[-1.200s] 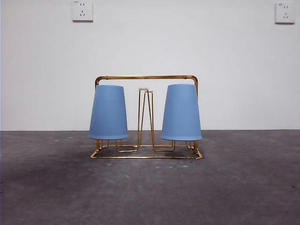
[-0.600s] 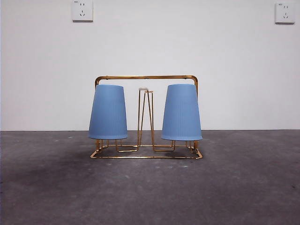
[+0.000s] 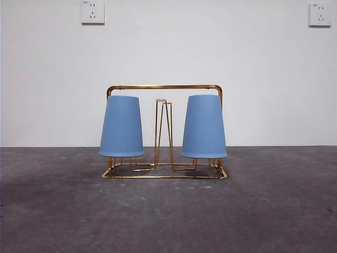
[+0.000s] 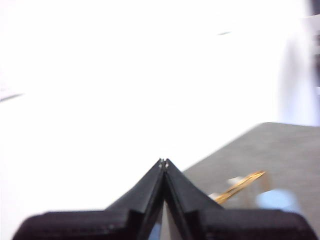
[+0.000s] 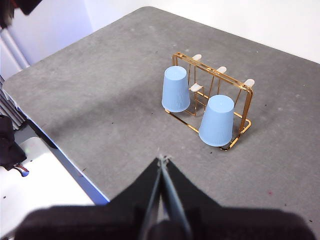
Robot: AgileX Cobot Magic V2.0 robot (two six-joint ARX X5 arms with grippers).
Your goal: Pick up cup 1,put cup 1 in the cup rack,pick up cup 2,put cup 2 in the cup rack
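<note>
We see the cup rack [image 3: 164, 87] standing on the grey table [image 3: 168, 211], a thin gold-coloured wire piece with a rectangular frame whose top corners are rounded, a flat wire base and narrow upright prongs. Two pale blue cups sit on it upside down, mouths towards the base, one at each end. Both are tapered cones with flat bottoms facing up and fine vertical ribbing down their matte sides. From the front, the left cup [image 3: 121, 126] leans a little outward at its rim, and the right cup [image 3: 204, 127] sits nearly straight. Between them a pair of bare prongs [image 3: 163, 129] rises in a narrow inverted V with a whitish tip. In the right wrist view we count more cream-tipped prongs along the frame's far side, poking up behind the cups.

The table surface is mottled dark grey, like rough concrete, and the wall [image 3: 168, 52] behind is plain white with two sockets [image 3: 92, 11] high up.

The right gripper [image 5: 163, 159] hangs well above and apart from the rack, its two black wedge-shaped jaws pressed together to a point, holding nothing. The left gripper [image 4: 163, 161] likewise has its jaws closed tip to tip and empty; its view is washed out and blurred, so the gold streak [image 4: 239, 186] and blue patch beside it are probably the rack and a cup.
</note>
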